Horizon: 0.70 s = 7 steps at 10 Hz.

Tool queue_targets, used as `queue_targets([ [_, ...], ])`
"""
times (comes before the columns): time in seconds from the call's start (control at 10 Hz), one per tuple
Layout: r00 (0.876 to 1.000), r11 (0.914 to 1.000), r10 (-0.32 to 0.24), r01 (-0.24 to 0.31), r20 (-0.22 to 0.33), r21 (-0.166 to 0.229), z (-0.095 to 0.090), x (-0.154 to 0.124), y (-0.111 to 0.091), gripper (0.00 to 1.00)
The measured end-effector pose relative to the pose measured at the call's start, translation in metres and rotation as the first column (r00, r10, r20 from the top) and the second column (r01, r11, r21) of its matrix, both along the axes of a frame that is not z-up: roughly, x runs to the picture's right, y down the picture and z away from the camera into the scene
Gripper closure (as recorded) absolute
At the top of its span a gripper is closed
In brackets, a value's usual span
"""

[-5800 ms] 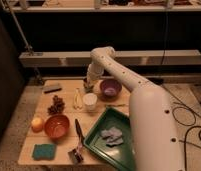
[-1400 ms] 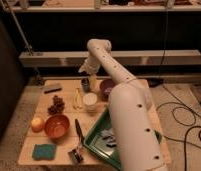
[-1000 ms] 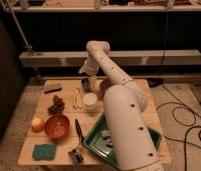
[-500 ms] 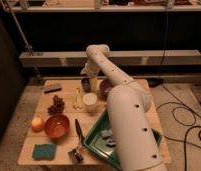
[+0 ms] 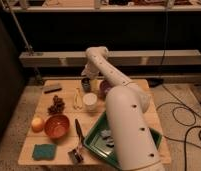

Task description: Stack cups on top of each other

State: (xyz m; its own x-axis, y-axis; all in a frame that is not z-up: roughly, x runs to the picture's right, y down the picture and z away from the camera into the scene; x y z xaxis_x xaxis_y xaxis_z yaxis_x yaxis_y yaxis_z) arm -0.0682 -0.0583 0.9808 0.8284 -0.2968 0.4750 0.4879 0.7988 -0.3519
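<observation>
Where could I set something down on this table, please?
Bare wood lies beside the teal sponge, before the red-orange bowl, and at the table's rear right corner. Crowded: dark grey cup under the gripper, white cup, purple bowl.

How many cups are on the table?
2. The dark grey cup stands at the back, below the pincer; the white cup just in front of it. The arm could hide more.

No text, label or number can be read anywhere.
</observation>
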Motion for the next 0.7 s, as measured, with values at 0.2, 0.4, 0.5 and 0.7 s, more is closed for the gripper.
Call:
queue_targets([
  [0.2,1.000,1.0000,-0.002,0.002,-0.004,-0.005,0.004,0.001,0.000,0.20],
  [0.4,1.000,0.9999,-0.004,0.004,-0.008,-0.011,0.007,0.000,0.000,0.20],
  [0.5,1.000,0.9999,-0.003,0.003,-0.008,-0.014,0.009,-0.001,0.001,0.20],
  [0.7,1.000,0.9998,0.003,-0.003,-0.008,-0.018,0.012,0.000,0.002,0.20],
])
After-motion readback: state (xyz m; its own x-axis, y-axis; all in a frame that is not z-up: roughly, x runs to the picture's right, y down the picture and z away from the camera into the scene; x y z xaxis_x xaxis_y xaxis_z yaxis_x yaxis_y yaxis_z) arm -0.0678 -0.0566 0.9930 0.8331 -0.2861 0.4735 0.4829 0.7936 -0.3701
